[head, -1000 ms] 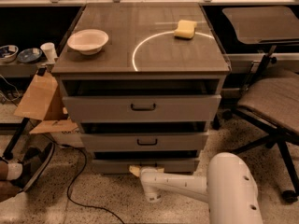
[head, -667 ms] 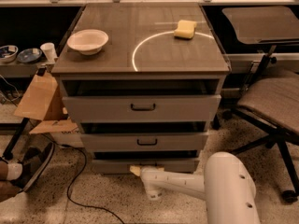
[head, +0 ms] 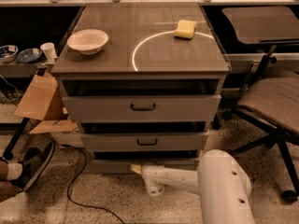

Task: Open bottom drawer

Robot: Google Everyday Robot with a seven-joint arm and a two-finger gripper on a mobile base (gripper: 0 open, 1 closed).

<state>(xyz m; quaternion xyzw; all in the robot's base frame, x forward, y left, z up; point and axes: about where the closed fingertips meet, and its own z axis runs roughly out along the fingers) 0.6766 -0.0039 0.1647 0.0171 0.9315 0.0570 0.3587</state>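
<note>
Where the cabinet (head: 140, 59) meets the floor, the bottom drawer (head: 107, 166) shows only its slim grey front, below the two taller drawers. The gripper (head: 135, 168) sits right at that front, left of centre, on a white arm (head: 180, 180) coming from the lower right. Clenched or released, I cannot tell. A bowl (head: 88, 41) and a yellow sponge (head: 185, 29) rest on top.

Low against the slim grey bottom drawer front (head: 110, 166), the robot's cream gripper (head: 136, 169) sits just beneath the middle grey drawer front (head: 187, 141). The speckled floor (head: 117, 195) in front lies open. A black cable (head: 70, 190) loops at left, and a grey office chair (head: 273, 101) crowds the right.
</note>
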